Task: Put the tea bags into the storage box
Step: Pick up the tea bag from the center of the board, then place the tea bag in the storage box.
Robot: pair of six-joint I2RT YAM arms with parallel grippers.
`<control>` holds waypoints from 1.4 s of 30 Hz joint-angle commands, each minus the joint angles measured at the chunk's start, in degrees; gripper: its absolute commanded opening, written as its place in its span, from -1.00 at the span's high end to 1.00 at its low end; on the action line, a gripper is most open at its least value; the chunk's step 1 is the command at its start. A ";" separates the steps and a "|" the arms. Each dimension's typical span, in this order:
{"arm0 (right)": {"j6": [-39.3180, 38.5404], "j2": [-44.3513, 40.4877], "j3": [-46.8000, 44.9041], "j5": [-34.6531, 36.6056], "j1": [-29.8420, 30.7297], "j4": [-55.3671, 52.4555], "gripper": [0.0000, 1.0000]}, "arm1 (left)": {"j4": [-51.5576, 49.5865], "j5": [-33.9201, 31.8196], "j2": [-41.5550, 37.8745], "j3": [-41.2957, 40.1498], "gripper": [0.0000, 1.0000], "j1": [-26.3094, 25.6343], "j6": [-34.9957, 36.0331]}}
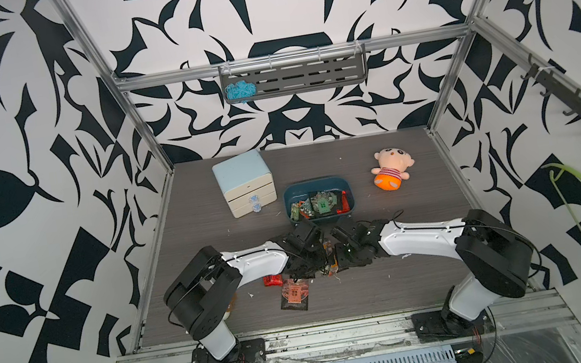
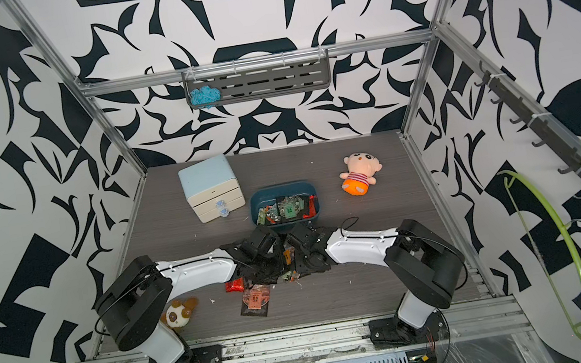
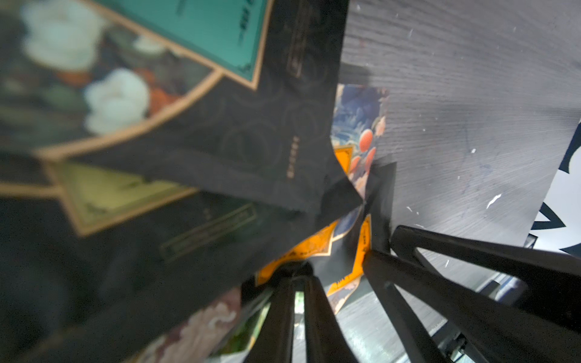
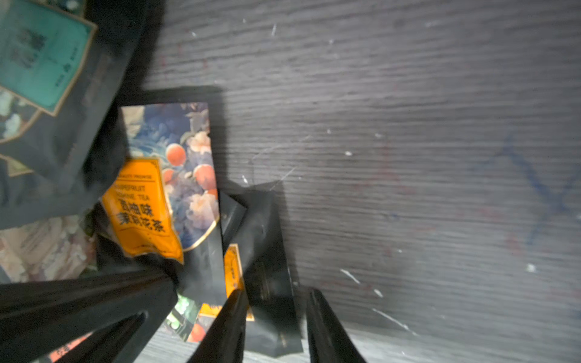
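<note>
left pincer nearly closed, pinching orange-labelled tea bag | dark tea bags overlap | wood-grain table

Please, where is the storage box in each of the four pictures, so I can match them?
A top view: box at mid-table, just right of the cabinet.
A top view: box, same spot, near the picture's middle.
Left wrist: not in it.
Right wrist: not in it.
Shared landmark: the grey table, in all four.
</note>
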 commanded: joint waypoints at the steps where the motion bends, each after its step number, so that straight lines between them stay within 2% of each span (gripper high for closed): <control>1: 1.08 0.57 0.32 -0.60 0.31 1.42 0.31 | -2.95 -1.59 1.11 -0.95 0.73 -0.08 -0.18; 9: 0.92 0.83 0.41 -0.65 0.37 2.00 0.59 | -2.22 -1.75 0.49 -1.32 0.73 -0.08 -0.50; 15: 0.27 -0.69 0.70 0.62 0.35 0.44 1.00 | -2.11 -1.06 -1.34 -0.80 0.74 -0.08 -0.10; 18: -1.09 -2.65 1.31 2.99 0.33 -3.41 1.00 | -2.58 -0.63 -3.60 0.46 0.76 -0.08 0.82; 22: -4.24 -7.83 2.26 8.39 0.35 -12.50 1.00 | -4.47 -3.00 -7.45 2.14 0.73 -0.08 2.16; 28: -10.65 -17.57 6.60 25.41 -0.74 -30.69 1.00 | -12.16 -14.43 -12.42 4.11 0.61 0.30 4.26; 31: -14.42 -20.93 10.56 29.14 -4.06 -33.66 1.00 | -13.84 -18.82 -15.00 3.45 0.58 1.50 4.26; 33: -16.50 -22.08 13.60 28.87 -7.29 -32.75 1.00 | -13.87 -20.20 -16.86 2.15 0.58 2.86 3.94; 36: -18.50 -22.21 18.20 23.69 -12.91 -26.93 1.00 | -13.14 -21.55 -20.48 -0.79 0.57 5.43 3.18; 39: -16.60 -20.76 20.55 14.68 -18.26 -16.44 1.00 | -11.57 -21.65 -25.83 -4.31 0.57 8.06 2.33; 42: -13.60 -16.47 22.96 6.25 -20.91 -6.80 1.00 | -9.61 -21.21 -29.97 -8.09 0.54 10.07 1.25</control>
